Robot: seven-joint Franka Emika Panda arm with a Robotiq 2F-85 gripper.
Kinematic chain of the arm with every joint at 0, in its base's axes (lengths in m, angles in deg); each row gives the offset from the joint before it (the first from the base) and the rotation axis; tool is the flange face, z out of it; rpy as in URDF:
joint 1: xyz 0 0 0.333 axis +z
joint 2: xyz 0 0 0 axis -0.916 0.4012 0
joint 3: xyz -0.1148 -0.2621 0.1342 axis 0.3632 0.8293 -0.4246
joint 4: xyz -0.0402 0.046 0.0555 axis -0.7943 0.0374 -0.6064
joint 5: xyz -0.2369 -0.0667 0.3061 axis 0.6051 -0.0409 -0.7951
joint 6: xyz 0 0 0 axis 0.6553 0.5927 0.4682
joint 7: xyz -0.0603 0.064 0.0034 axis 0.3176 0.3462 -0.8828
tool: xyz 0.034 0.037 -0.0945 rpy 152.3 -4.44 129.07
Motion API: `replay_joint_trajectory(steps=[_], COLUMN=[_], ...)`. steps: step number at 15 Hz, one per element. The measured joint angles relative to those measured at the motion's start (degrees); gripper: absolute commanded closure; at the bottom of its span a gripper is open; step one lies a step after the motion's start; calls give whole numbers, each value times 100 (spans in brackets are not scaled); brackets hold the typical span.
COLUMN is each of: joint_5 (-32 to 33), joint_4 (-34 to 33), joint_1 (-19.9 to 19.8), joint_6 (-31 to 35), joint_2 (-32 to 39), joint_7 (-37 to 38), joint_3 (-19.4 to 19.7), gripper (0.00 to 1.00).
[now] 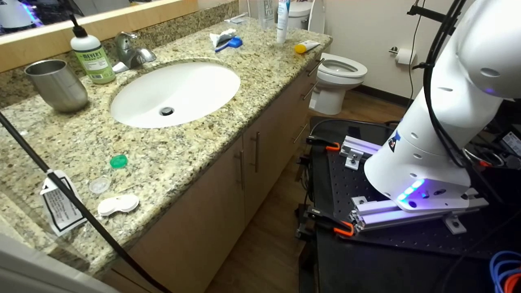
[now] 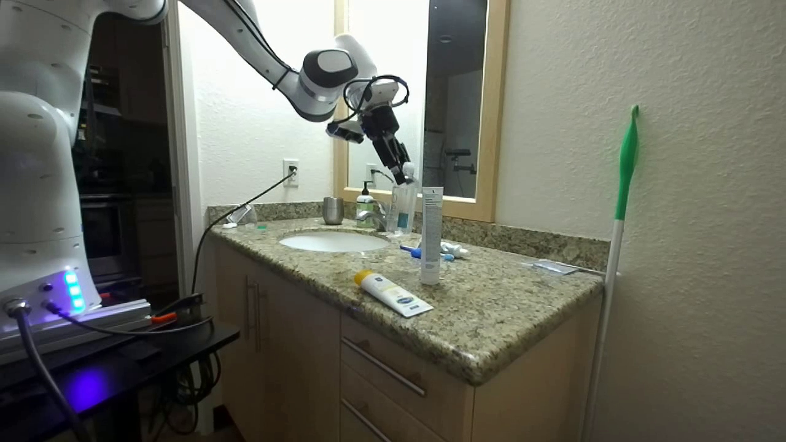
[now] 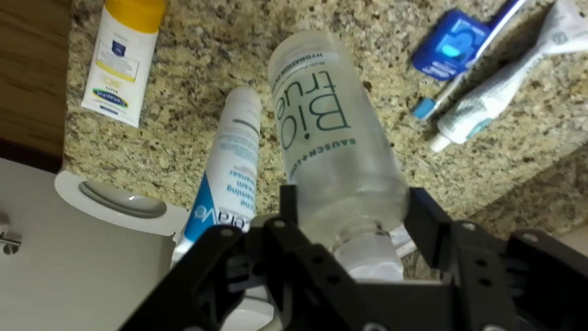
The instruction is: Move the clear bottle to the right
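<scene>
The clear bottle is see-through with a faint green tint and a white cap. It shows in both exterior views (image 1: 266, 15) (image 2: 401, 207) and in the wrist view (image 3: 317, 119). My gripper (image 2: 403, 174) has its two fingers against both sides of the bottle's shoulders in the wrist view (image 3: 351, 202). It is shut on the bottle, cap towards the palm. The bottle hangs roughly upright, apparently above the granite counter (image 2: 491, 307). Its top and the gripper are out of frame in an exterior view where its lower part shows at the counter's far end.
A standing white-blue tube (image 2: 431, 239) is close beside the bottle. A yellow-capped tube (image 2: 393, 293) lies near the front edge. Blue floss and toothbrush (image 3: 452, 43) and a toothpaste tube (image 3: 505, 82) lie towards the wall. Soap bottle (image 1: 94, 61), metal cup (image 1: 61, 87) and sink (image 1: 203, 89) are farther along.
</scene>
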Motion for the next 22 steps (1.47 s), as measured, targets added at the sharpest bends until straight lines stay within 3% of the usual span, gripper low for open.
replay_joint_trajectory(steps=[5,8,15,22], joint_5=[-15,41,50,-889], joint_4=[97,87,-51,-54], joint_1=[414,632,789,798], joint_6=[622,934,933,928], joint_2=[435,567,1021,1213], joint_7=[724,1168,1563,1427], joint_3=[244,584,1345,1224], gripper=[64,64,64,64])
